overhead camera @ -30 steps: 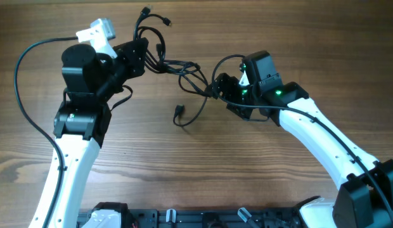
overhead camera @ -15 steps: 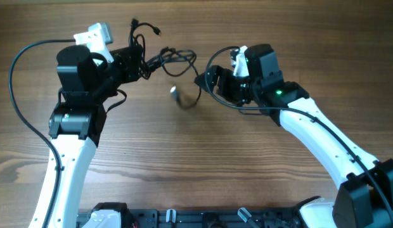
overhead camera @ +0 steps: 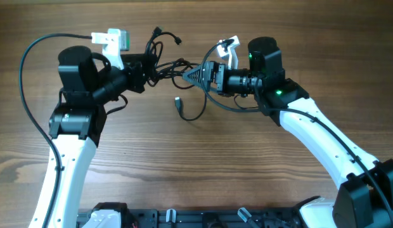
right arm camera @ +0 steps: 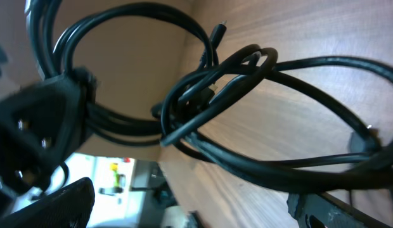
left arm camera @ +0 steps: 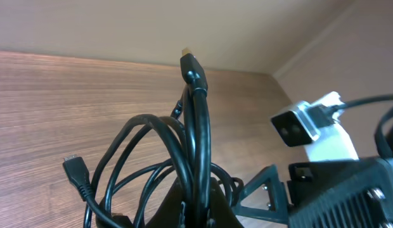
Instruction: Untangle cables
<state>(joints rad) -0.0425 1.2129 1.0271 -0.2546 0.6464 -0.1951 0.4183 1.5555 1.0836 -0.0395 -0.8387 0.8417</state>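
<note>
The cables [overhead camera: 172, 65] are a tangle of thin black cords strung between my two grippers above the wooden table [overhead camera: 184, 164]. My left gripper [overhead camera: 143, 71] is shut on the bundle. In the left wrist view the cords [left arm camera: 191, 130] rise from its jaws [left arm camera: 198, 212], with one plug end [left arm camera: 191, 62] pointing up. My right gripper [overhead camera: 195, 75] is rolled on its side and points left at the tangle. In the right wrist view its fingers [right arm camera: 190, 212] are wide apart and the knotted cords [right arm camera: 229, 81] cross in front of them. A loose plug [overhead camera: 178, 103] hangs below.
A cord loop [overhead camera: 198, 115] trails under the right gripper near the table. Thicker black arm wires [overhead camera: 25, 95] arc beside the left arm. The right gripper's finger [left arm camera: 267, 190] and its white camera [left arm camera: 310, 130] show close in the left wrist view.
My right gripper has rolled on its side and moved up and left toward the bundle. My left gripper has shifted slightly right with the cables. The loose plug has swung a little.
</note>
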